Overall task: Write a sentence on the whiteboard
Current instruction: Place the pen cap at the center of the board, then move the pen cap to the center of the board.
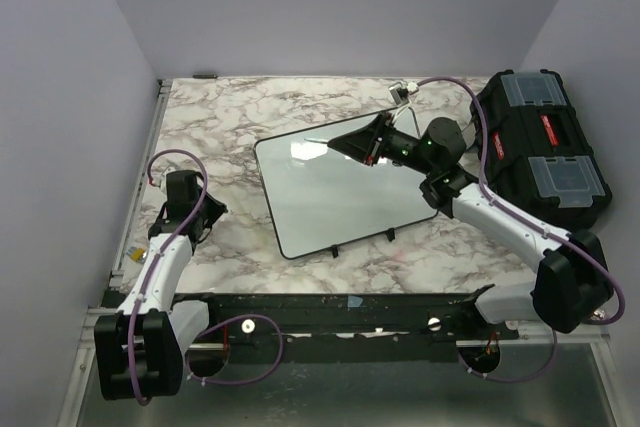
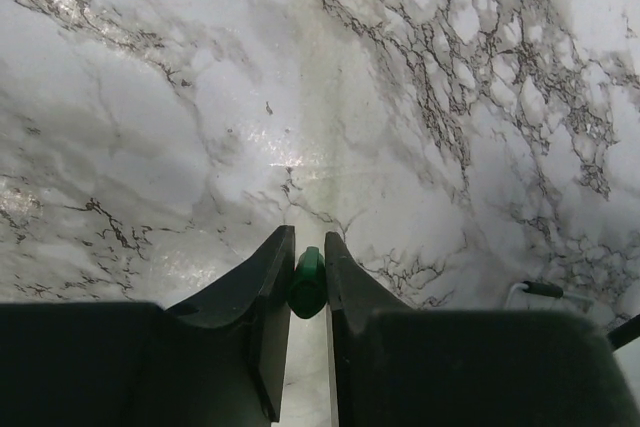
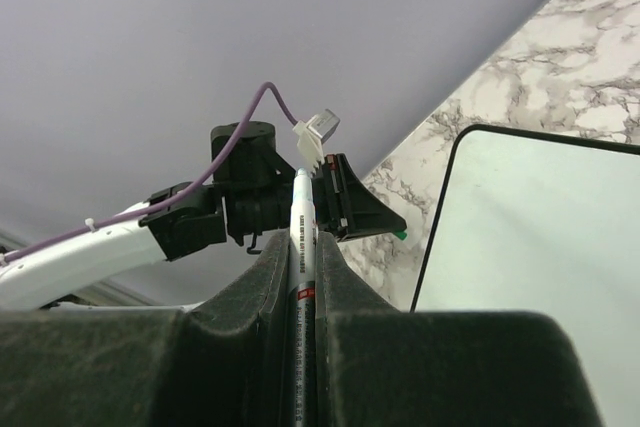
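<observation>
The whiteboard (image 1: 330,192) lies flat on the marble table, and no writing shows on it. It also shows in the right wrist view (image 3: 540,247). My right gripper (image 1: 345,142) hovers over the board's far middle part, shut on a white marker (image 3: 304,212) that stands up between its fingers (image 3: 303,242). My left gripper (image 1: 213,210) rests low over the marble left of the board, shut on a small green marker cap (image 2: 308,282) between its fingertips (image 2: 310,239). The cap also shows at the left gripper's tip in the right wrist view (image 3: 400,234).
A black toolbox (image 1: 540,147) with clear lid compartments stands at the right, close to the right arm. Grey walls close in the table on the left, back and right. The left arm (image 3: 230,202) shows beyond the marker.
</observation>
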Controlling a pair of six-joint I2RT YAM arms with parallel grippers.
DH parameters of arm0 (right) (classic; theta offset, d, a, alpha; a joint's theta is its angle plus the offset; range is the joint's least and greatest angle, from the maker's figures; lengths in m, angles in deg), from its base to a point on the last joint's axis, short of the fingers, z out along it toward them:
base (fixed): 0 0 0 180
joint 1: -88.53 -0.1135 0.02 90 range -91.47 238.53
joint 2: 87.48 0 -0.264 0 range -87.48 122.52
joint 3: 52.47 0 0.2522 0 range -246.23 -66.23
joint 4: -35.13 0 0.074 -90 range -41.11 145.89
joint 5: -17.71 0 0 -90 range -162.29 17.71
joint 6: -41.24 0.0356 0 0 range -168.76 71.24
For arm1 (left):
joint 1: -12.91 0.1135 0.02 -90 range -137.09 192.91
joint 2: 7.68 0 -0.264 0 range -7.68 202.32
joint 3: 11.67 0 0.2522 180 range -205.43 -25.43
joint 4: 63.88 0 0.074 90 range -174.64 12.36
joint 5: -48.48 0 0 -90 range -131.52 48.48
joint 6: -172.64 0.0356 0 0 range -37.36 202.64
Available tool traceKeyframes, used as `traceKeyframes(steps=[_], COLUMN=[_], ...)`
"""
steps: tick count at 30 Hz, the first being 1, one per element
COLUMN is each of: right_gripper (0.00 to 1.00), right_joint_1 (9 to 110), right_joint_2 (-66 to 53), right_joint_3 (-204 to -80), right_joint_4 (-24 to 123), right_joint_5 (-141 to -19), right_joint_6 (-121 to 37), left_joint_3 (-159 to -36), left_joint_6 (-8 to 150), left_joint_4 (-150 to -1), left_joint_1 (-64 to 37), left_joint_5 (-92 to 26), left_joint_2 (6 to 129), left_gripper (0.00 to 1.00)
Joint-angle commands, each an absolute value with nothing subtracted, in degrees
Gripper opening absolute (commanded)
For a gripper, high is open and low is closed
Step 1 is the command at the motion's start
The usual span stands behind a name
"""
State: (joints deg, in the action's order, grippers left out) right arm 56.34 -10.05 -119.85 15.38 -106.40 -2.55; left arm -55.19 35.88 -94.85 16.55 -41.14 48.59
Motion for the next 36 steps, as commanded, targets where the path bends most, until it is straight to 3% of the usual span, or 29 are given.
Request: traceKeyframes(steps=[1,4,15,28,36], right_gripper=[0.01,0.01,0.01,0.01,0.01], right_joint_1=[56.20,56.23,56.20,56.18,56.23], right_joint_2=[-11.61,-11.88,-12.53,-14.18,-14.36], right_joint_3=[-118.35,-117.94,-117.25,-117.20,-117.40], right_joint_4=[17.42,17.86,18.33,21.42,22.61], right_joint_5=[-104.81,-104.55,-103.83,-102.61,-101.73], right_joint_6=[-4.89,-5.22,-5.63,-7.62,-8.54], left_joint_3=[-54.25,-53.98,-55.83,-58.78,-62.80], left_joint_6=[35.59,35.89,34.54,31.22,25.47], left_joint_4=[-93.09,-91.88,-85.66,-90.45,-92.67], left_joint_1=[16.78,16.81,16.81,17.81,21.00], left_joint_5=[-42.40,-41.97,-38.60,-48.51,-48.03], left_joint_2=[49.94,50.99,56.04,62.35,68.97], left_gripper=[0.22,0.29,0.29,0.31,0.28])
